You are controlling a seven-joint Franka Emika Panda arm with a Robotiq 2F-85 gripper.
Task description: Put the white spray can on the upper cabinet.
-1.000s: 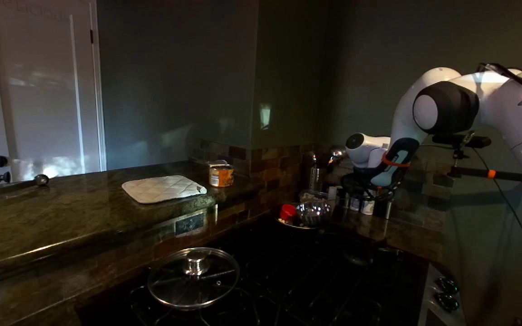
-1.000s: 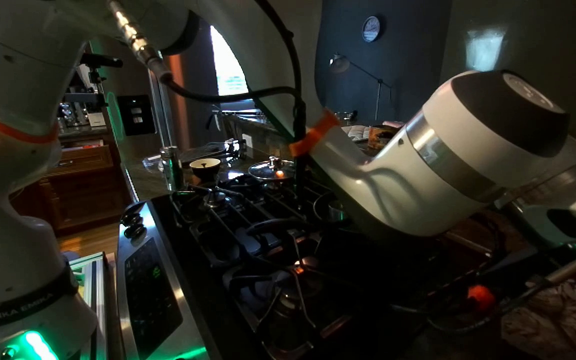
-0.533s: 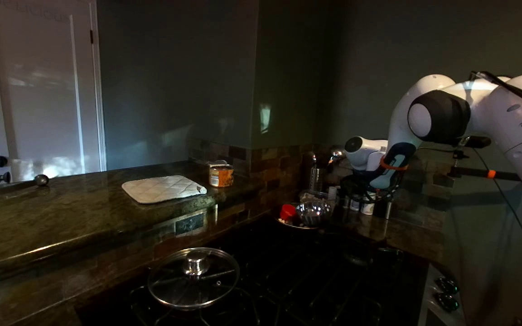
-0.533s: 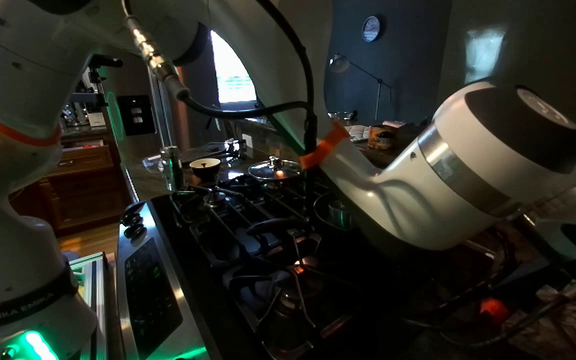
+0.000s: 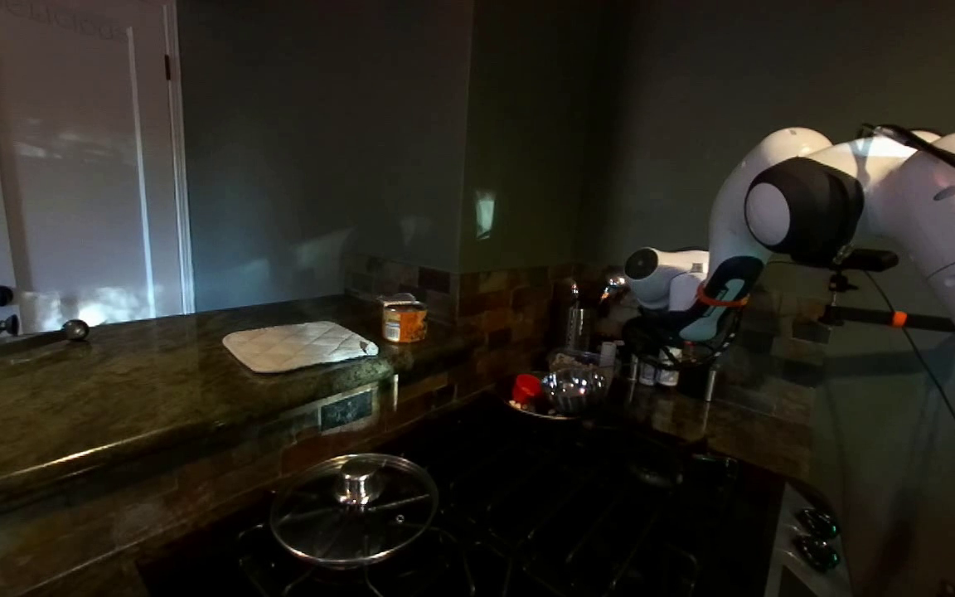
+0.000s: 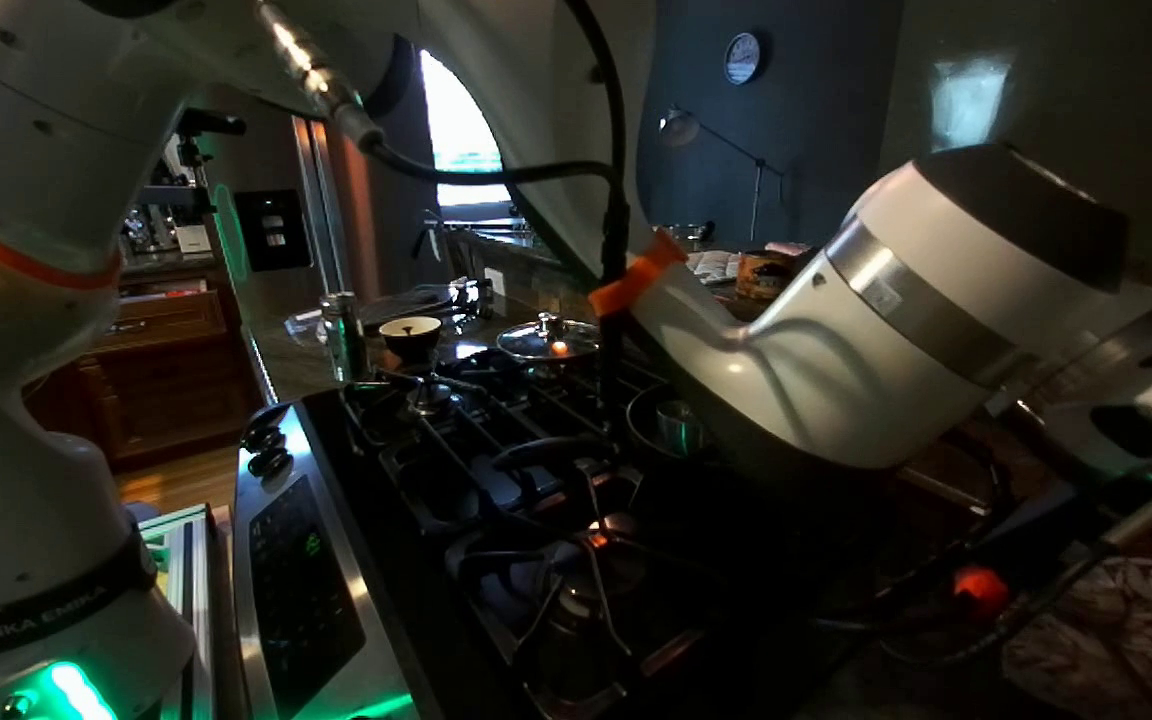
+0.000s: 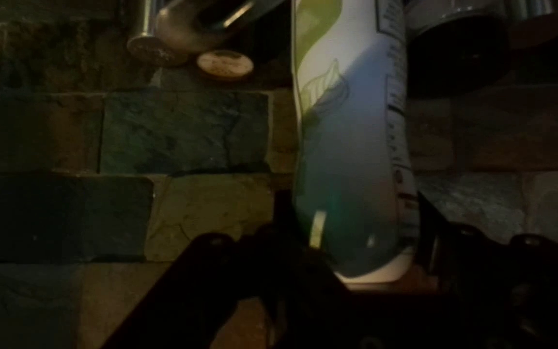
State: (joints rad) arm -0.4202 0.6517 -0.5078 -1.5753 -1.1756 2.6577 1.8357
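The white spray can (image 7: 351, 121) with a green leaf print fills the centre of the wrist view. My gripper (image 7: 356, 215) is shut on it, one dark finger against each side near its lower end in that picture. In an exterior view the can (image 5: 669, 378) shows as a small white shape under the dark gripper, among other containers; its upper part is hidden there. The upper cabinet (image 5: 154, 390), with its mottled brownish-green stone top, runs along the left of that view, well away from the gripper.
On the stone top lie a white quilted pad (image 5: 299, 345) and an orange-labelled jar (image 5: 404, 322). A glass lid (image 5: 354, 510) rests on the black stove. A metal bowl (image 5: 574, 388) and red cup (image 5: 526, 387) stand left of the gripper. A dark-lidded jar (image 7: 458, 53) sits beside the can.
The arm dipped, then came up a little. In an exterior view the white can has shifted slightly up and left with the gripper, which has closed on it.
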